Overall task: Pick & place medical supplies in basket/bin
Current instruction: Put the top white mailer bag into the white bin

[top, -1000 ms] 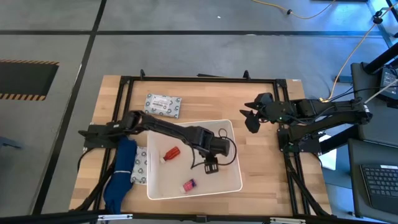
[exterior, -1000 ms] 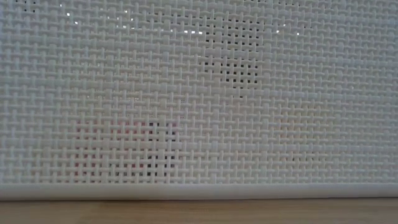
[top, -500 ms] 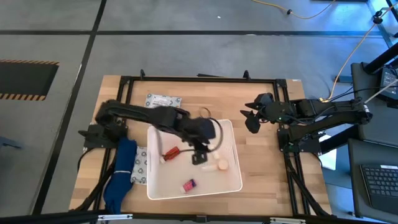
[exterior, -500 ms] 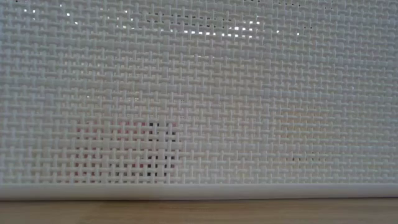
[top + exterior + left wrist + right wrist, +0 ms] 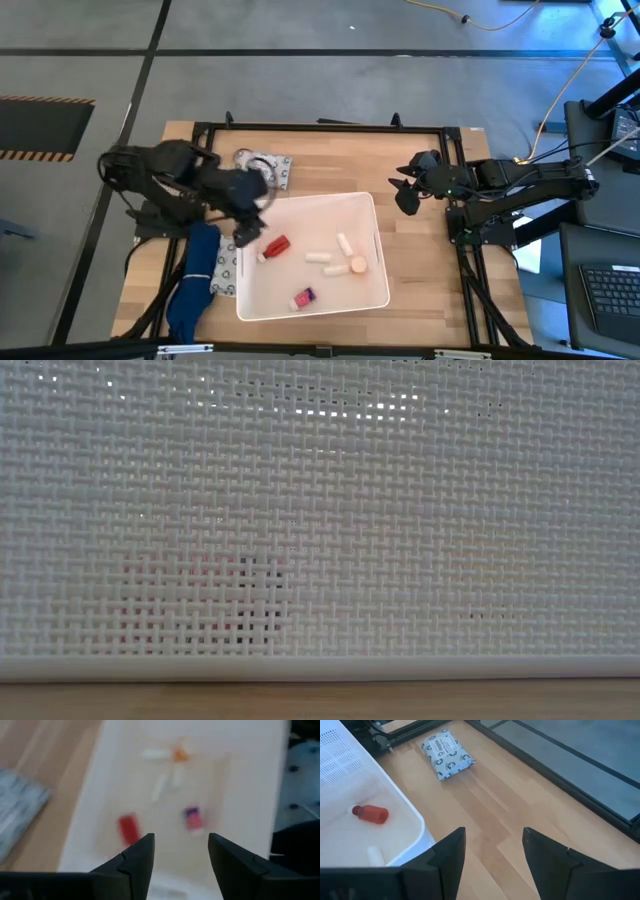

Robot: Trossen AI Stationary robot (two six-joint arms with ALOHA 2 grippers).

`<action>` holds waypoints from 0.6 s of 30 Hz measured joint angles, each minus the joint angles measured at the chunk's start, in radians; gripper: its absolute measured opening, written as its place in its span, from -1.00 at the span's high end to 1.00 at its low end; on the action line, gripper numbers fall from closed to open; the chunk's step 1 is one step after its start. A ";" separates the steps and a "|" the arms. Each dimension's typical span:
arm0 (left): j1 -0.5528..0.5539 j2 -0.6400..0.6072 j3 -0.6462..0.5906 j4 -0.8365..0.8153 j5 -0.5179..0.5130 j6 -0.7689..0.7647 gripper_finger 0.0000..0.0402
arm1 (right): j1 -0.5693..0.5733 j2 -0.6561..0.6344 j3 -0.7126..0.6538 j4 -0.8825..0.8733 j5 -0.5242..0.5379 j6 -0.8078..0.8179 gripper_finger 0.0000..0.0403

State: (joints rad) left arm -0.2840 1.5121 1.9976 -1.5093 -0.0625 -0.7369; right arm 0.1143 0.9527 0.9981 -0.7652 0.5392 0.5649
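The white bin (image 5: 370,290) stands at the table's near middle, and its mesh wall (image 5: 320,510) fills the low view. In it lie a red bottle (image 5: 275,245), two white tubes (image 5: 343,243), an orange-capped vial (image 5: 356,265) and a pink-purple-capped vial (image 5: 303,297). They also show in the left wrist view: the bottle (image 5: 129,827), the pink-purple vial (image 5: 192,817), the orange cap (image 5: 180,755). One patterned packet (image 5: 272,168) lies beyond the bin, another (image 5: 226,268) at its left. My left gripper (image 5: 250,222) (image 5: 180,840) is open and empty over the bin's far left corner. My right gripper (image 5: 400,190) (image 5: 492,832) is open and empty, right of the bin.
A black frame (image 5: 320,127) runs round the table's edges. A blue cover (image 5: 195,285) hangs at the near left beside the bin. Bare wood (image 5: 490,805) lies between the bin and the right arm. The far packet (image 5: 447,752) and the bottle (image 5: 370,813) show in the right wrist view.
My left gripper has gone from over the bin's right half toward the table's left and far edges, to the bin's far left corner. Two white tubes and the orange-capped vial now lie in the bin where it stood.
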 joint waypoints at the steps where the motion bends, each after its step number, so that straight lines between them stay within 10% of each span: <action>1: -0.010 -0.014 0.000 -0.046 -0.032 -0.048 0.12 | 0.000 0.000 0.000 0.000 0.000 0.001 0.01; 8: -0.019 -0.099 -0.088 -0.060 -0.318 -0.263 0.21 | 0.000 0.000 0.000 0.018 0.000 0.032 0.01; 18: 0.294 -0.270 -0.341 -0.060 -0.367 -0.184 0.29 | -0.028 0.000 0.000 0.247 -0.002 0.031 0.01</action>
State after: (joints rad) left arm 0.0099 1.2423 1.6564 -1.5696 -0.4298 -0.9204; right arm 0.0860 0.9526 0.9981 -0.5180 0.5370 0.5962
